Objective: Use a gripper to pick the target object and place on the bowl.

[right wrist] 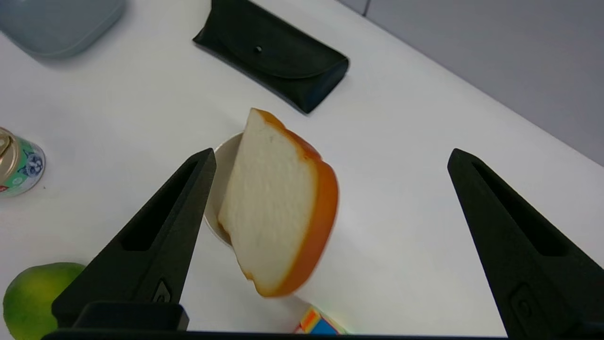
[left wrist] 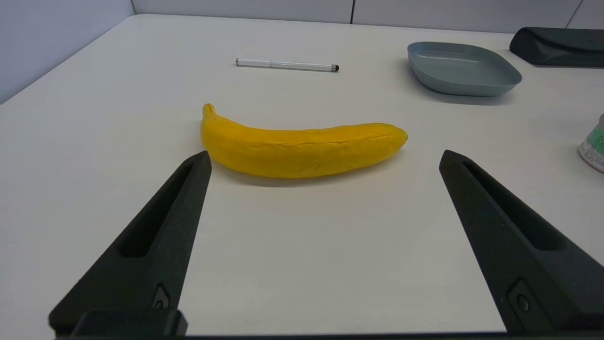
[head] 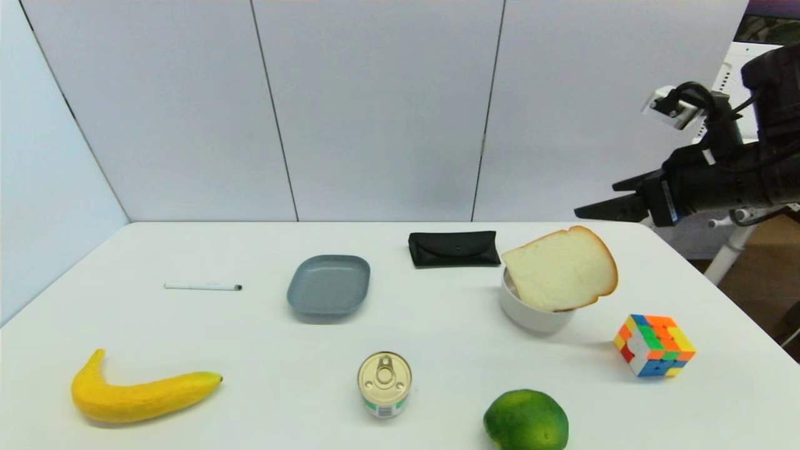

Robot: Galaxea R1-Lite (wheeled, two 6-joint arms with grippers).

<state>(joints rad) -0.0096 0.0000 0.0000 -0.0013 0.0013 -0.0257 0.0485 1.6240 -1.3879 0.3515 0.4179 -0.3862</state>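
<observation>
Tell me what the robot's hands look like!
Both are black. The right gripper has two long pointed fingers, each with a hollow slot, black cables looping above and a small white camera block on top. The left gripper has the same dark wedge-shaped fingers.

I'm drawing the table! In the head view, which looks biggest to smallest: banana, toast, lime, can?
1. Banana, the longest.
2. Slice of toast, leaning on the bowl.
3. Lime, partly cut off by the picture's edge.
4. Can.
Banana and toast cover a similar area, so that order is unsure.
</observation>
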